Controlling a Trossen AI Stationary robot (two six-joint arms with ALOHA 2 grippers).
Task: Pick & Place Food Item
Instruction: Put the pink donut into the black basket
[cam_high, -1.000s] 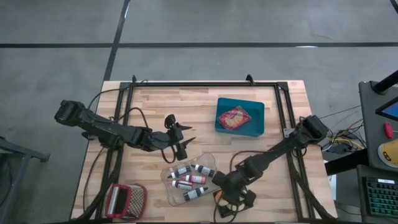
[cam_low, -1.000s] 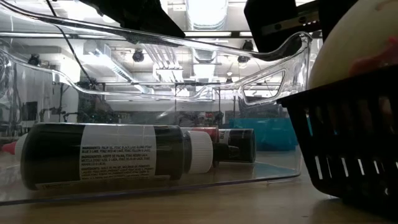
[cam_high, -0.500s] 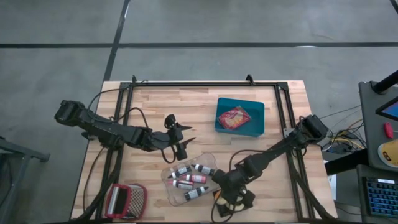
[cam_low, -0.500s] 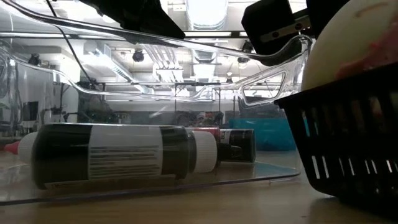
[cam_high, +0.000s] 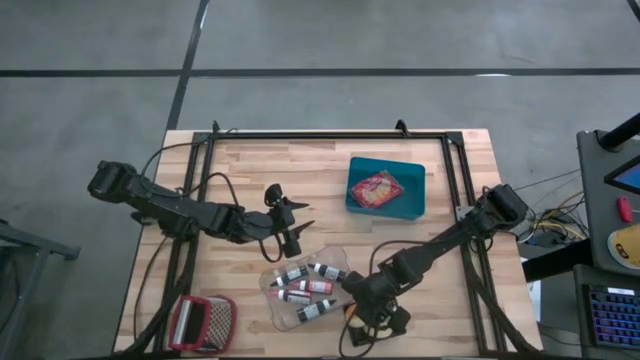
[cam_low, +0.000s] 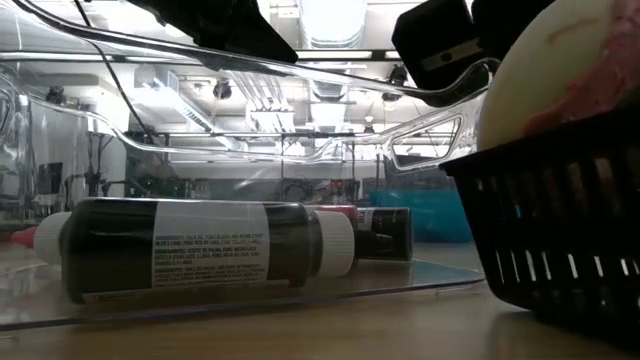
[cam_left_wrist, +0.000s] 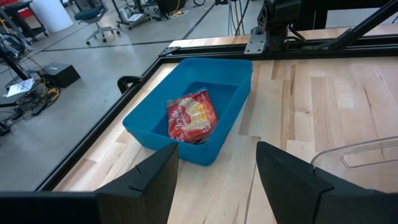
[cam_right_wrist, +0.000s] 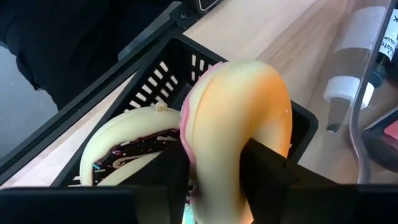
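Right gripper (cam_right_wrist: 214, 168) sits over the black basket (cam_right_wrist: 124, 102) at your near table edge, fingers straddling a pink-and-yellow toy food piece (cam_right_wrist: 239, 118).

Its jaws are partly parted, though I cannot tell whether they still pinch the piece; a second ago they looked closed, and the arm barely moved. A chocolate-frosted doughnut (cam_right_wrist: 124, 155) lies beside it in the basket. Just left, touching close, the clear bin (cam_high: 300, 285) of bottles (cam_low: 190, 250) leaves little side room; the front bottle has rolled slightly right. Mid-table, your left gripper (cam_high: 290, 225) hovers released, unmoved, with bare wood around it. Farthest, the blue tray (cam_left_wrist: 189, 106) holding a snack packet (cam_left_wrist: 189, 118) sits near the back rail.
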